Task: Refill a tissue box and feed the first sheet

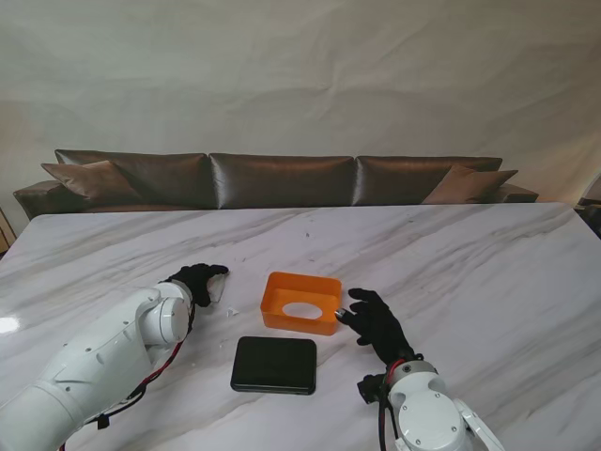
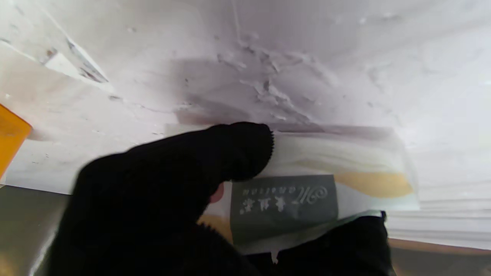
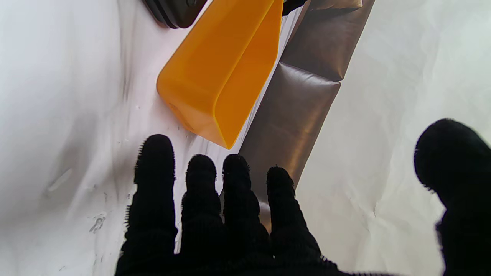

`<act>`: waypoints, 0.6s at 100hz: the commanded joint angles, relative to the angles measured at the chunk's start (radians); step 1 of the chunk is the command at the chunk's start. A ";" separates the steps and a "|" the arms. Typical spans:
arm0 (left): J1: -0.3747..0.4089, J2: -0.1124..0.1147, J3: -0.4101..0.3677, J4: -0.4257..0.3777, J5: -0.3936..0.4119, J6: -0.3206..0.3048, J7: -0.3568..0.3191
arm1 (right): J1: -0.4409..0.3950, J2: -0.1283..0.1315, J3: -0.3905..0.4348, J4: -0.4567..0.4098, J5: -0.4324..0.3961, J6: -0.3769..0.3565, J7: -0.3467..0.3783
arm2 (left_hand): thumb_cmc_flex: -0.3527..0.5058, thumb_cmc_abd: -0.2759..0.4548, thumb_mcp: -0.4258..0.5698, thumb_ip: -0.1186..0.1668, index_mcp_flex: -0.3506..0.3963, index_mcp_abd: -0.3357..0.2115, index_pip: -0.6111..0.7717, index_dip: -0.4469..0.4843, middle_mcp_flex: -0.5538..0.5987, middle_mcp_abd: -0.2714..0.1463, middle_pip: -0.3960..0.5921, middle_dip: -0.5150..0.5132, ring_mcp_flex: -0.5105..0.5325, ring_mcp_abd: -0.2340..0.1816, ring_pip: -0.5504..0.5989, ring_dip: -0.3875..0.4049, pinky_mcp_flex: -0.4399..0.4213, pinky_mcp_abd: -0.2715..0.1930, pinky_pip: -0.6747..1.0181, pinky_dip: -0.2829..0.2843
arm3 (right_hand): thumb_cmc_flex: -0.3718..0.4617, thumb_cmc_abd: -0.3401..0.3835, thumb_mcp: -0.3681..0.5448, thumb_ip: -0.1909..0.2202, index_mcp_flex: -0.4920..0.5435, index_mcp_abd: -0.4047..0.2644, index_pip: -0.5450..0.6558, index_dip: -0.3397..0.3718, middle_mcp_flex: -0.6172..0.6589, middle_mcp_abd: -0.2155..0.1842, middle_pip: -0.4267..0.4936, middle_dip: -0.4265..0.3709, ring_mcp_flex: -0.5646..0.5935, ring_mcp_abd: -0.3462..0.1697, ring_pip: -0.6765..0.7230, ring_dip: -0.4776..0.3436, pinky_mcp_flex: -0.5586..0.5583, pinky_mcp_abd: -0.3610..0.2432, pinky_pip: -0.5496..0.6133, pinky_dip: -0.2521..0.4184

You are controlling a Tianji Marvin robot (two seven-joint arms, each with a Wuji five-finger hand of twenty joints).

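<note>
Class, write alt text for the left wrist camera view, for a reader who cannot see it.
A black-gloved left robot hand closes on a soft plastic tissue pack with a grey printed label, its fingers curled over one side and more glove at the other. Behind it spreads a white marble table, with an orange tissue box corner at the edge.
</note>
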 commanded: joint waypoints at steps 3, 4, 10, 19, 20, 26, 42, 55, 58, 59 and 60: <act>0.040 -0.003 -0.002 0.004 -0.002 0.001 -0.020 | -0.010 -0.004 -0.001 -0.007 -0.002 -0.001 0.010 | 0.057 -0.011 0.059 -0.038 0.081 0.004 0.207 0.109 0.227 -0.061 0.270 0.099 0.454 -0.030 0.394 0.239 0.170 -0.257 2.156 -0.046 | 0.002 -0.024 -0.013 -0.019 0.011 -0.048 0.005 0.008 0.023 -0.034 0.014 0.017 0.026 -0.007 0.025 0.014 0.006 0.019 -0.009 0.000; 0.041 -0.002 -0.004 0.002 -0.002 0.001 -0.021 | -0.011 -0.004 -0.001 -0.007 -0.002 -0.001 0.010 | 0.064 -0.021 0.060 -0.051 0.093 0.006 0.222 0.117 0.250 -0.065 0.281 0.104 0.476 -0.030 0.389 0.250 0.185 -0.267 2.158 -0.046 | 0.003 -0.024 -0.013 -0.019 0.012 -0.048 0.005 0.008 0.024 -0.033 0.014 0.017 0.026 -0.006 0.025 0.014 0.006 0.019 -0.009 -0.001; 0.050 -0.001 -0.013 -0.010 0.004 0.002 -0.020 | -0.014 -0.004 0.000 -0.010 -0.003 -0.001 0.008 | 0.121 -0.091 0.089 -0.168 0.182 0.004 0.342 0.185 0.371 -0.076 0.350 0.141 0.604 -0.034 0.361 0.325 0.270 -0.326 2.177 -0.006 | 0.002 -0.023 -0.013 -0.020 0.013 -0.049 0.005 0.009 0.027 -0.034 0.013 0.017 0.028 -0.005 0.024 0.014 0.007 0.020 -0.009 -0.001; 0.060 0.001 -0.026 -0.026 0.011 0.002 -0.018 | -0.021 -0.003 0.002 -0.018 -0.006 -0.002 0.008 | 0.145 -0.087 0.094 -0.205 0.359 -0.021 0.513 0.275 0.590 -0.092 0.424 0.182 0.741 -0.036 0.412 0.349 0.362 -0.371 2.192 0.081 | 0.004 -0.023 -0.012 -0.020 0.016 -0.049 0.005 0.009 0.035 -0.033 0.014 0.018 0.032 -0.001 0.024 0.014 0.007 0.024 -0.008 -0.001; 0.061 0.002 -0.027 -0.029 0.012 0.003 -0.019 | -0.022 -0.003 0.002 -0.019 -0.007 -0.002 0.007 | 0.144 -0.089 0.099 -0.206 0.370 -0.024 0.531 0.284 0.605 -0.093 0.428 0.193 0.747 -0.033 0.417 0.349 0.365 -0.370 2.193 0.081 | 0.004 -0.023 -0.013 -0.020 0.016 -0.049 0.005 0.009 0.036 -0.033 0.014 0.018 0.033 -0.001 0.025 0.014 0.007 0.024 -0.008 -0.002; 0.071 0.005 -0.042 -0.049 0.017 0.006 -0.025 | -0.028 -0.003 0.004 -0.027 -0.012 -0.002 0.004 | 0.143 -0.102 0.130 -0.213 0.442 -0.041 0.626 0.334 0.673 -0.104 0.442 0.239 0.778 -0.019 0.442 0.360 0.372 -0.359 2.200 0.079 | 0.006 -0.024 -0.013 -0.021 0.022 -0.050 0.006 0.010 0.044 -0.031 0.016 0.018 0.038 0.002 0.026 0.014 0.009 0.024 -0.007 -0.002; 0.111 0.013 -0.101 -0.125 0.047 0.017 -0.030 | -0.037 -0.001 0.008 -0.050 -0.061 0.004 -0.012 | 0.153 -0.110 0.163 -0.218 0.485 -0.064 0.716 0.409 0.713 -0.116 0.465 0.296 0.799 0.004 0.478 0.393 0.375 -0.348 2.217 0.082 | 0.030 -0.042 -0.014 -0.024 0.117 -0.080 0.025 0.021 0.082 -0.031 0.023 0.022 0.064 0.015 0.038 0.020 0.020 0.027 -0.001 -0.003; 0.146 0.019 -0.160 -0.197 0.083 0.023 -0.026 | -0.039 0.003 0.009 -0.073 -0.134 0.023 -0.022 | 0.156 -0.113 0.173 -0.221 0.493 -0.067 0.724 0.428 0.722 -0.117 0.473 0.314 0.802 0.013 0.494 0.410 0.380 -0.349 2.227 0.084 | 0.064 -0.066 -0.018 -0.028 0.180 -0.093 0.031 0.029 0.118 -0.036 0.034 0.027 0.095 0.025 0.055 0.027 0.034 0.026 0.009 -0.003; 0.155 0.020 -0.174 -0.216 0.092 0.023 -0.027 | -0.039 0.005 0.009 -0.079 -0.151 0.029 -0.022 | 0.155 -0.113 0.174 -0.221 0.494 -0.067 0.725 0.431 0.724 -0.116 0.474 0.317 0.803 0.013 0.495 0.411 0.381 -0.349 2.228 0.085 | 0.072 -0.071 -0.019 -0.029 0.190 -0.095 0.031 0.032 0.126 -0.036 0.036 0.028 0.102 0.028 0.059 0.029 0.037 0.027 0.012 -0.003; 0.157 0.021 -0.178 -0.223 0.095 0.023 -0.028 | -0.038 0.005 0.009 -0.081 -0.158 0.031 -0.022 | 0.155 -0.113 0.174 -0.221 0.494 -0.067 0.725 0.431 0.724 -0.116 0.474 0.317 0.803 0.013 0.495 0.411 0.381 -0.349 2.228 0.085 | 0.079 -0.073 -0.023 -0.032 0.196 -0.095 0.029 0.034 0.129 -0.037 0.037 0.029 0.105 0.030 0.064 0.032 0.037 0.025 0.016 -0.004; 0.160 0.021 -0.183 -0.229 0.098 0.023 -0.028 | -0.038 0.006 0.009 -0.083 -0.164 0.033 -0.022 | 0.155 -0.112 0.175 -0.221 0.494 -0.067 0.725 0.432 0.724 -0.116 0.474 0.318 0.804 0.013 0.496 0.411 0.381 -0.349 2.229 0.085 | 0.084 -0.074 -0.024 -0.033 0.202 -0.096 0.029 0.036 0.133 -0.037 0.039 0.030 0.108 0.032 0.066 0.033 0.038 0.026 0.018 -0.004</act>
